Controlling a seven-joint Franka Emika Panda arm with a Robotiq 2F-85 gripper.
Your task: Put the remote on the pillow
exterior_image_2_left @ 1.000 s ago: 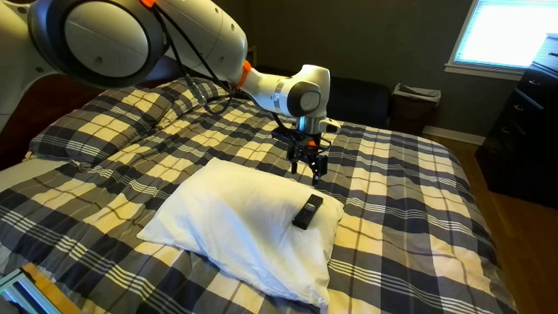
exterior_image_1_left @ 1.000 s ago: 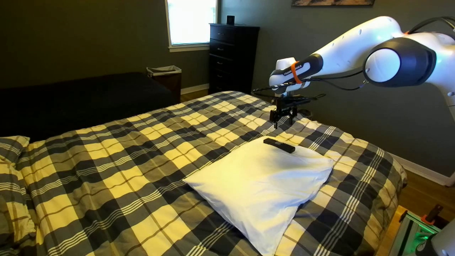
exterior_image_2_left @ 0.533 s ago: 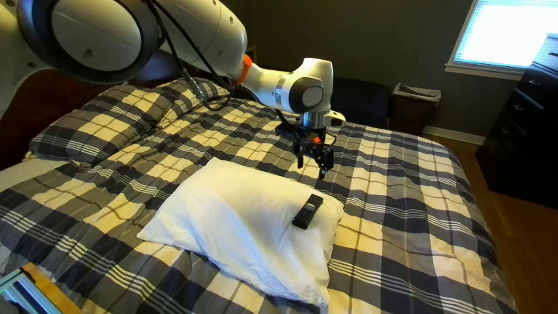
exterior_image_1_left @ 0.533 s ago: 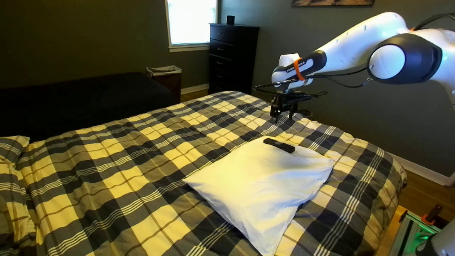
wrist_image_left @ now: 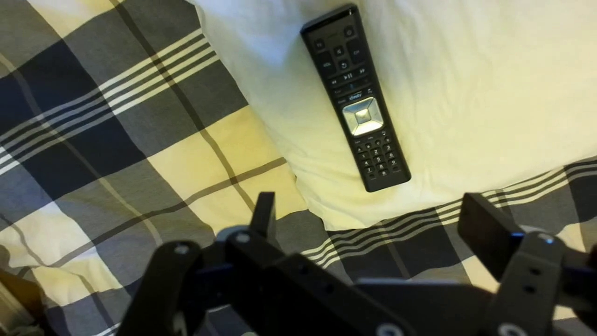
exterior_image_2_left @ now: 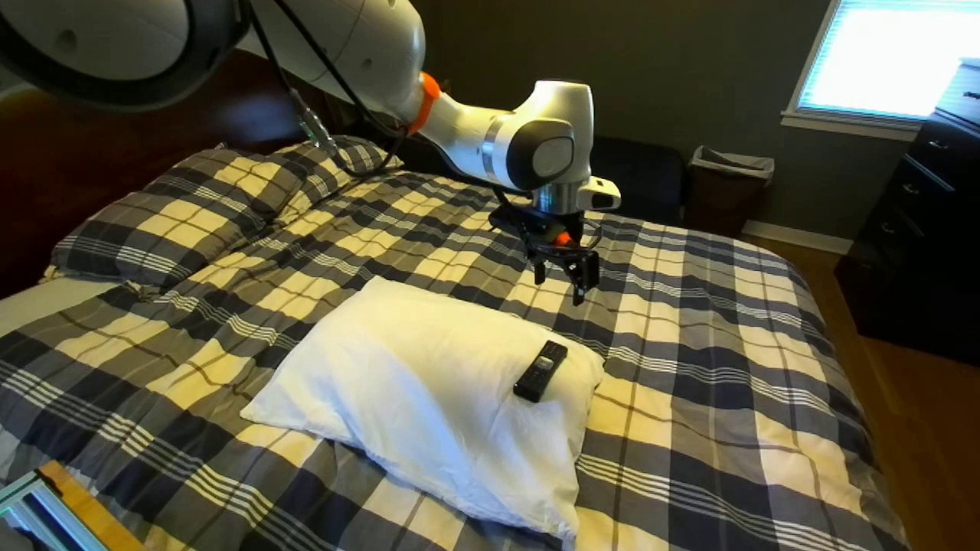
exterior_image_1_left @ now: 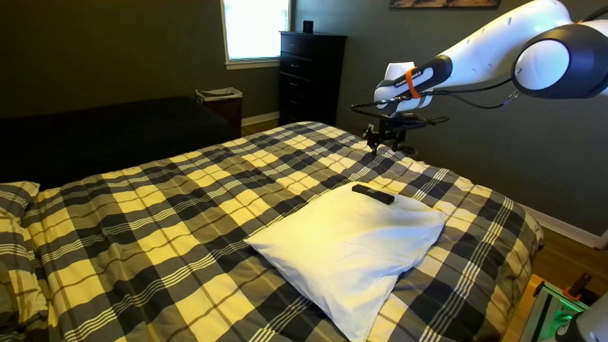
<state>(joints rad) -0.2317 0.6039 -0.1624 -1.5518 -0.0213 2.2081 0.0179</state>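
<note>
The remote [exterior_image_1_left: 373, 194] is a slim black bar lying flat on the white pillow [exterior_image_1_left: 327, 247], near one edge of it. In an exterior view the remote [exterior_image_2_left: 540, 372] lies toward the right end of the pillow [exterior_image_2_left: 413, 367]. My gripper [exterior_image_1_left: 384, 148] is above the bed, higher than the remote and apart from it; it also shows in an exterior view [exterior_image_2_left: 559, 289]. In the wrist view the gripper [wrist_image_left: 368, 200] has its fingers wide apart with nothing between them. There the remote [wrist_image_left: 357, 98] lies on the pillow [wrist_image_left: 466, 93] ahead of the fingertips, buttons facing up.
The checked bedspread [exterior_image_1_left: 190, 213] lies under and around the pillow. Plaid pillows [exterior_image_2_left: 184, 214] lie at the headboard. A dark dresser [exterior_image_1_left: 311, 76] and a bin [exterior_image_1_left: 221, 107] stand beyond the bed. A metal frame on wood [exterior_image_1_left: 546, 304] is at the near bed edge.
My gripper has risen and moved away from the remote, slightly toward the right in one exterior view. The remote and the pillow have not moved.
</note>
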